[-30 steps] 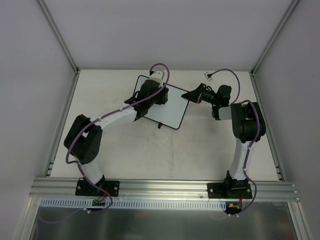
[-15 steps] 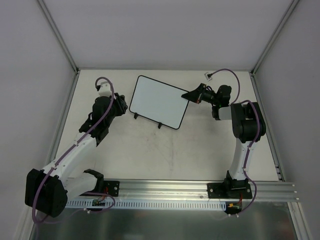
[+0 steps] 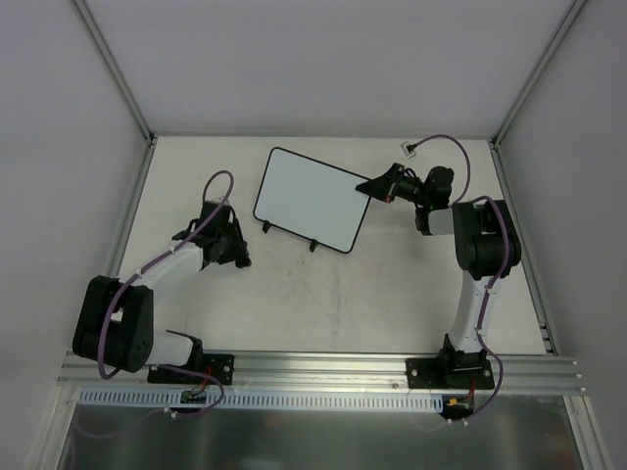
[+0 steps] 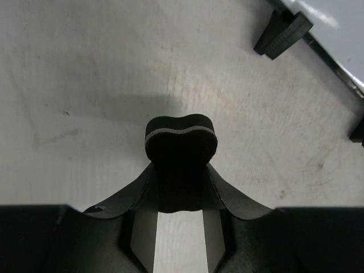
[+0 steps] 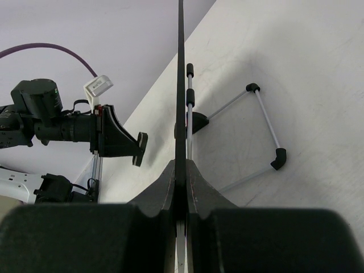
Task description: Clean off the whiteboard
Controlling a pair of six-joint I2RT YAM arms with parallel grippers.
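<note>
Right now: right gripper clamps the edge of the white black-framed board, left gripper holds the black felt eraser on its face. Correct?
No. The black felt eraser in the left gripper is off the white black-framed board, over the table to its left, per the top external view. The right gripper does clamp the board's edge.

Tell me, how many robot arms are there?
2: the left arm left of the whiteboard, the right arm at its right, claw pinching its edge. None seems hidden.

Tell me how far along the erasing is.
Done: the whiteboard face looks clean from above, though faint lines may not show. In hand: right end effector clamps its edge; left end effector holds the eraser off the board. Left: probably just releasing both.
</note>
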